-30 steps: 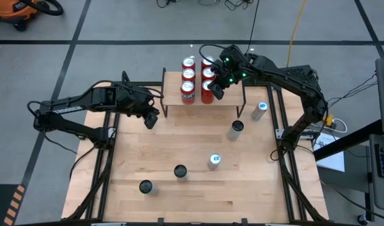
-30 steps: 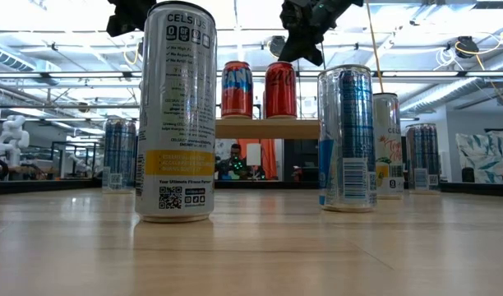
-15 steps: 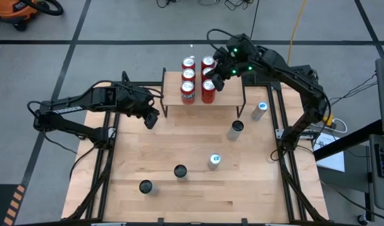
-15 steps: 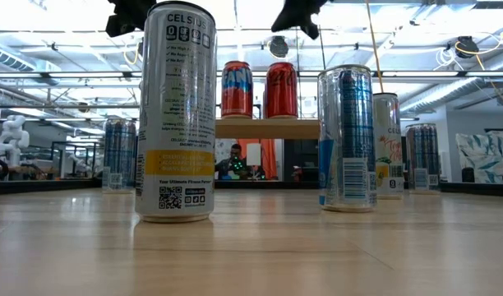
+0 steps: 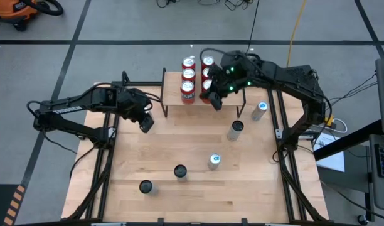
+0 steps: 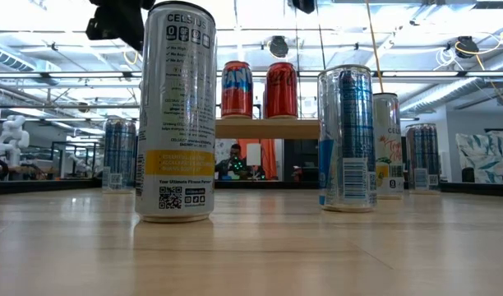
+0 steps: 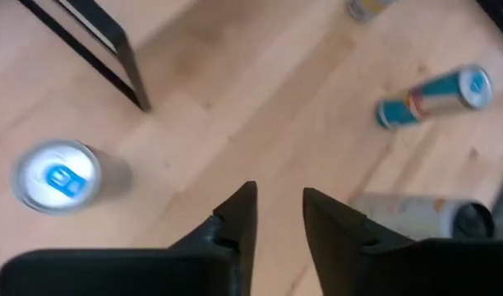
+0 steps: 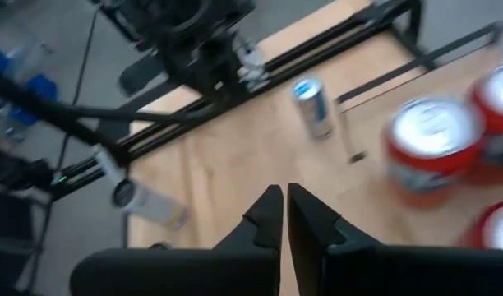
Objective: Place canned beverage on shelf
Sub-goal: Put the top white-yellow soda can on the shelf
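From above, I see six red cans [image 5: 188, 74] already on the shelf [image 5: 173, 95] at the desk's [image 5: 179, 141] far edge; five slim cans stand upright on the desk. My right claw [image 5: 214, 100], empty, hovers at the shelf's front edge, the front right red can nearest it. My left claw [image 5: 145, 123] hangs well apart.

At desk level, a white can [image 6: 178, 111] looms upright.

The left wrist shows its fingers [image 7: 235, 222] slightly spread, gripping nothing.

The right wrist shows its fingers [image 8: 266, 215] pressed together.
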Robot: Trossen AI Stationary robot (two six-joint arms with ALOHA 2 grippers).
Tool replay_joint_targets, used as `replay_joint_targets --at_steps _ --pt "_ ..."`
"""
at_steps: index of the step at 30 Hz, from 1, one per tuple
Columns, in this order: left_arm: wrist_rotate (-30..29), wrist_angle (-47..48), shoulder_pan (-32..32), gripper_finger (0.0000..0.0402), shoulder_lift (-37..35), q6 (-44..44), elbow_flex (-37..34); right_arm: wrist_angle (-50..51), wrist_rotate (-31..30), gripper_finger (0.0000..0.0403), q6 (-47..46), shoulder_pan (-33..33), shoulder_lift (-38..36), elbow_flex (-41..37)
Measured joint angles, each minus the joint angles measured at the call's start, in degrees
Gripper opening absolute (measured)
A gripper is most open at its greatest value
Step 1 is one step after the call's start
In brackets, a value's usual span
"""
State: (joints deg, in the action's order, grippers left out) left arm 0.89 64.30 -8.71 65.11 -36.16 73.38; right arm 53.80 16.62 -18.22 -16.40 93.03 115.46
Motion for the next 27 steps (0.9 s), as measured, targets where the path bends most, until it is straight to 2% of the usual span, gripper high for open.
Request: replay_joint_targets --at_steps 7,13,15,20,24,27 --pt "6.43 0.39 4.58 0.0166 -0.41 1.23 0.0 5.12 -0.11 0.0 -5.11 7.8 0.0 0.04" --pt "7.7 -0.44 7.93 0.0176 -0.45 2.21 0.0 16.06 -0.51 0.0 -8.76 12.38 -0.65 0.04" --pt "6.81 -1.66 8.35 0.0176 -0.45 2.14 0.0 20.87 -3.18 0.0 -7.99 13.59 -1.34 0.07" --pt "2.49 -5.97 8.45 0.0176 -0.01 1.56 0.0 31.32 -14.99 0.0 -4.58 15.05 -5.2 0.07" --pt "-0.34 -9.08 8.41 0.0176 0.77 -3.4 0.0 34.05 -17.71 0.0 -4.24 14.97 -9.34 0.07" --pt "-1.01 -11.16 8.41 0.0176 1.94 -4.03 0.0 34.75 -19.53 0.0 -4.21 15.03 -11.96 0.09"
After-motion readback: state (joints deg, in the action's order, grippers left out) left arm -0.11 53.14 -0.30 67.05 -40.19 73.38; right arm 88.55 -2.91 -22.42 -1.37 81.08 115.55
